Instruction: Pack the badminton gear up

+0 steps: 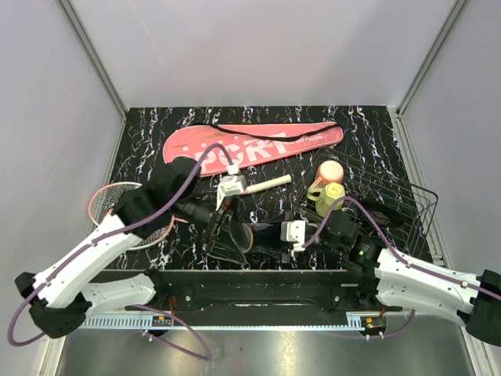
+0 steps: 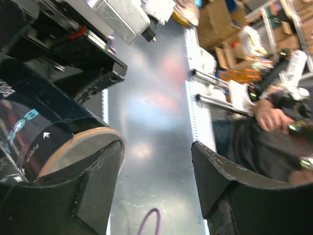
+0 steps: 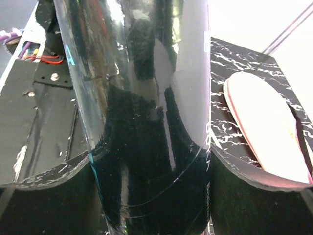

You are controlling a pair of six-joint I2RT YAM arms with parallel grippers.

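Counted: one long black tube (image 3: 146,98), one pink cover (image 1: 250,145), one white racquet handle (image 1: 270,185) and one pink-red racquet head (image 1: 117,205). Whether a second head is stacked there I cannot tell. Both arms reach in from the near edge of the desk (image 1: 156,129) with elbows bent, their wrists facing each other along the tube. The right claw (image 3: 149,164) pinches the tube, which fills the gap between its fingers; the cover lies beyond it, off to one side. The left claw (image 2: 156,147) is spread. The tube's open end sits at one fingertip, not between the two. The racquet head lies behind this claw, beside its forearm.
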